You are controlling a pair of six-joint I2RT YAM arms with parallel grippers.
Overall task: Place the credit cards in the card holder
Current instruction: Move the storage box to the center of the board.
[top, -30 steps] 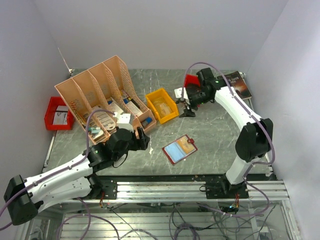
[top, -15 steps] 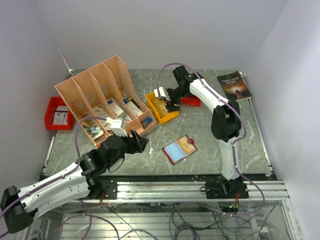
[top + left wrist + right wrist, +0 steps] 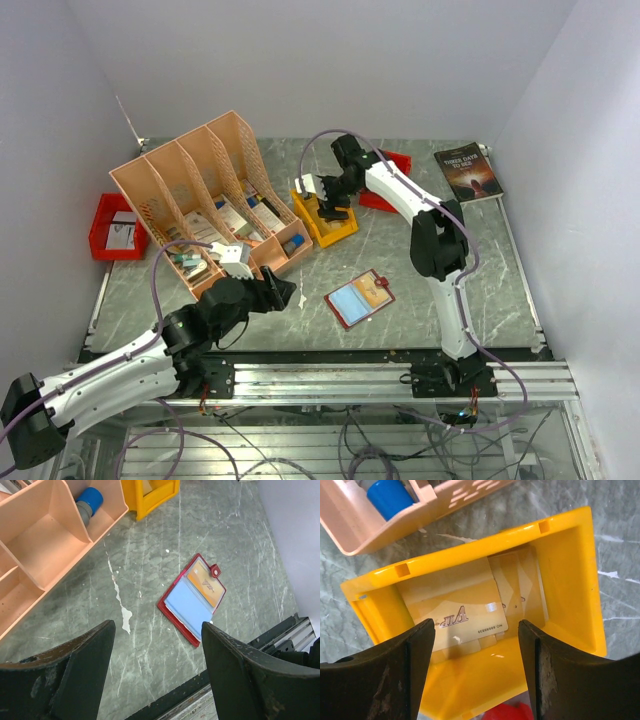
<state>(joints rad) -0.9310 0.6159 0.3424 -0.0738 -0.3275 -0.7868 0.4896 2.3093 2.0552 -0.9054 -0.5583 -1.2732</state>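
Both claws are wide open and hold nothing.

From above, the left claw (image 3: 277,292) hangs low over the grey stone table (image 3: 397,252), just beside a tall peach plastic file rack (image 3: 200,180). The small flat red card holder (image 3: 360,298) lies open on the table, near this claw and to its right. The right claw (image 3: 325,203) reaches far across and hangs over a small yellow plastic bin (image 3: 340,228). A red plastic bin (image 3: 105,228) sits at the far left. A dark paperback book (image 3: 470,170) lies at the back right.

The left wrist camera looks down between two black fingers (image 3: 65,680) that stand far apart. The card holder lies flat past them. A blue card (image 3: 187,607) and an orange card (image 3: 206,582) sit in its clear pockets. Its little metal snap (image 3: 215,571) is on the far corner.

The right wrist camera shows that claw's black fingers (image 3: 570,675) spread over the yellow bin. Several pale credit cards (image 3: 455,605) lie flat inside, one partly on top of the others. The top one says VIP.
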